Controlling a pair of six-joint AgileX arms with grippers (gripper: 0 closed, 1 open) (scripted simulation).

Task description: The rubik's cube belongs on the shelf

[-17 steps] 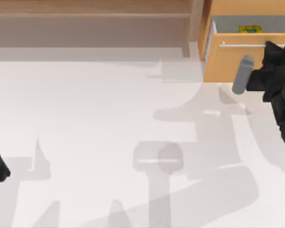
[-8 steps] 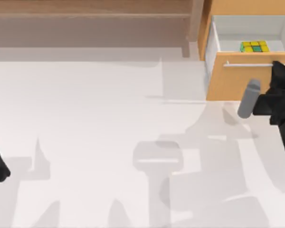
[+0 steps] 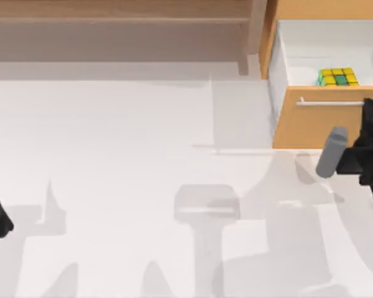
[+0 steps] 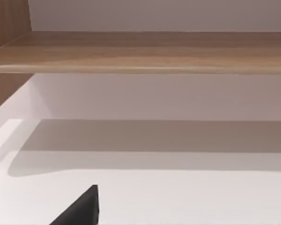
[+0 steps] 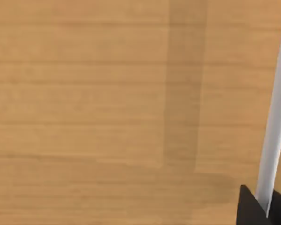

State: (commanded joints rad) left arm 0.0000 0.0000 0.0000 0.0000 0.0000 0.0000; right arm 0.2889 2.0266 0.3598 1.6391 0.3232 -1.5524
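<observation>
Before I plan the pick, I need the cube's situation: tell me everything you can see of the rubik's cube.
The rubik's cube is a small cube whose top face shows a grid of yellow squares with some green, split by dark lines. It sits flat on the white floor of the open drawer, near the drawer's wooden front and toward the table's right. Nothing grips it; the right gripper is at the silver handle.

Yellow-green gridded rubik's cube, orange-wood drawer, brown shelf
</observation>
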